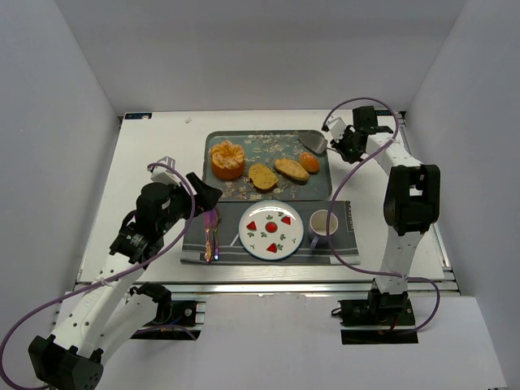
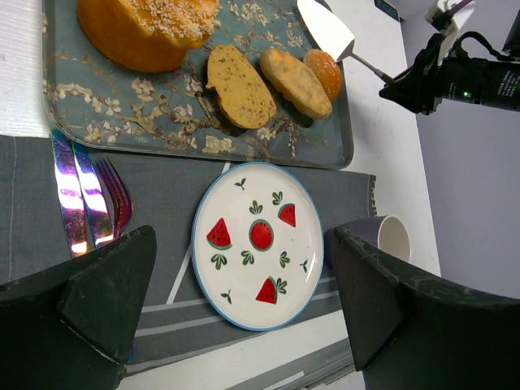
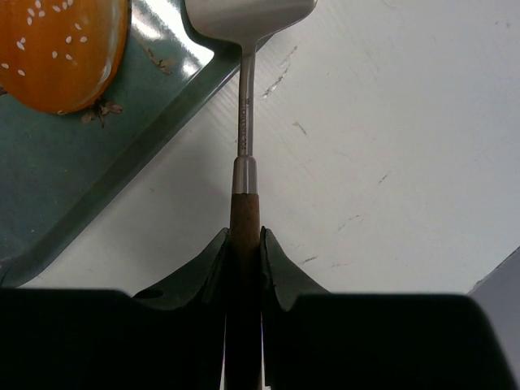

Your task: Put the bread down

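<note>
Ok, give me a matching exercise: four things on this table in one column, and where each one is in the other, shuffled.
1 watermelon plate
2 mug
3 cutlery
4 cake server

a left end of the placemat
b clamped in the right gripper
c middle of the placemat
d right end of the placemat

Pairs: 1-c, 2-d, 3-a, 4-b.

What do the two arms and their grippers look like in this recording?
Both arms have white links and black joint housings, each with a looping purple cable. The left gripper and right gripper are black with wedge-shaped fingers. No markings readable.
</note>
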You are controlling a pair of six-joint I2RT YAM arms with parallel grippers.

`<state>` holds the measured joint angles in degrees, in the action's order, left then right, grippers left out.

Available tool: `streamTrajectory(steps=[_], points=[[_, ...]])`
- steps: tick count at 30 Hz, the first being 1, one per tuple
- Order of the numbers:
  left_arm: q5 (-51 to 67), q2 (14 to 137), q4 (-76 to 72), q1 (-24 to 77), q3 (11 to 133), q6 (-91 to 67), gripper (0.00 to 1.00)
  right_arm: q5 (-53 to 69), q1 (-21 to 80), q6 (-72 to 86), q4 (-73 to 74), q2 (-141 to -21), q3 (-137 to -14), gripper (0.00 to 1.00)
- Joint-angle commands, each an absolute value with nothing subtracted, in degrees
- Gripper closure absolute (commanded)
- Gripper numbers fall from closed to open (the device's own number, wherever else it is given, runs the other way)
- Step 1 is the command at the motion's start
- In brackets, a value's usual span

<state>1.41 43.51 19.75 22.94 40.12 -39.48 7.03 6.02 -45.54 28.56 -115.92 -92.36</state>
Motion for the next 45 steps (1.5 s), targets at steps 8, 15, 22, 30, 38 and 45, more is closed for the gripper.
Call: streamTrajectory(steps=[8,15,22,30,38,45], points=[[0.8,44.8,19.0,22.7,42.1,-38.9,0.02,3.5,7.7,-48.5,29.5,-115.1,-92.3,1.0],[0.8,42.7,19.3,22.7,41.0,-39.7,0.02,2.9,8.2,-52.6,28.0,-109.8,-83.8,1.0],[0.8,42.1,19.1,22.7,40.3,-39.7,0.02,4.4,8.4,-53.3,25.0,-102.8,-71.9,1.0],[1.1,42.5,18.8,22.7,40.5,-39.6,0.02,9.5,9.4,-49.8,28.8,-100.8,-71.1,1.0],[0.8,40.9,20.3,22.7,40.6,-39.7,0.02,14.2,9.4,-44.8,38.5,-106.5,-80.1,1.0],[-1.0,39.7,21.5,22.7,40.6,-39.9,0.02,19.9,6.2,-40.3,43.8,-110.6,-87.0,1.0]])
